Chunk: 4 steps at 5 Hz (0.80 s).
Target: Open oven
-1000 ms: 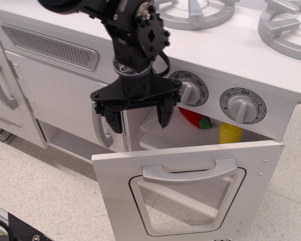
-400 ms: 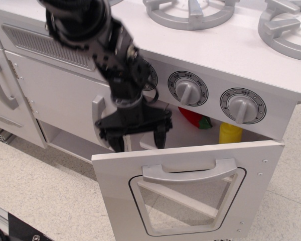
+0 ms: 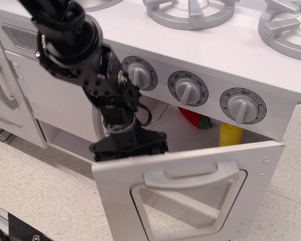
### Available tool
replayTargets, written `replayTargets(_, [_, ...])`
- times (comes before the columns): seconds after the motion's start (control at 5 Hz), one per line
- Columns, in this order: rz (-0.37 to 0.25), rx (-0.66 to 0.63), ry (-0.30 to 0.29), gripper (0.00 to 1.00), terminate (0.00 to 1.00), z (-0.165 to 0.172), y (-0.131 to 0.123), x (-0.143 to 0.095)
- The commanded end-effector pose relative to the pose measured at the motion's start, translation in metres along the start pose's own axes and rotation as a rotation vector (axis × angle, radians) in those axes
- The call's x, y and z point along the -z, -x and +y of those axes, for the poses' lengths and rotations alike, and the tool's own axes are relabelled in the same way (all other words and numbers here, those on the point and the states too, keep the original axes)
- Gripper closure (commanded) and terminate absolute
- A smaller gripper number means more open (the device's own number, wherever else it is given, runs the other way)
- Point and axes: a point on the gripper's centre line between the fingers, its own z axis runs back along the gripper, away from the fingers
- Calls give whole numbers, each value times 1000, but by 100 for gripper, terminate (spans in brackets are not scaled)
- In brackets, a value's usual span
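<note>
1. The oven [image 3: 190, 193] sits under the smooth white worktop [image 3: 226, 50]; its white door hangs open, tilted outward, with a rounded clear window and a wide bar handle [image 3: 190, 176].
2. The black gripper [image 3: 129, 147] is at the door's top edge; its fingers are hidden, so its state cannot be told.
3. Three round ribbed knobs [image 3: 188, 89] stand above.
</note>
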Motion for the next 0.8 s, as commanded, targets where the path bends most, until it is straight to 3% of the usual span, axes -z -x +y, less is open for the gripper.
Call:
replayTargets(0.0, [57,83,-27,0,0,-15,50,-1])
replayTargets(0.4, [166,262,49,0,0,-61,119,-19])
replayTargets(0.6, [167,377,54,0,0,-76,135,-25])
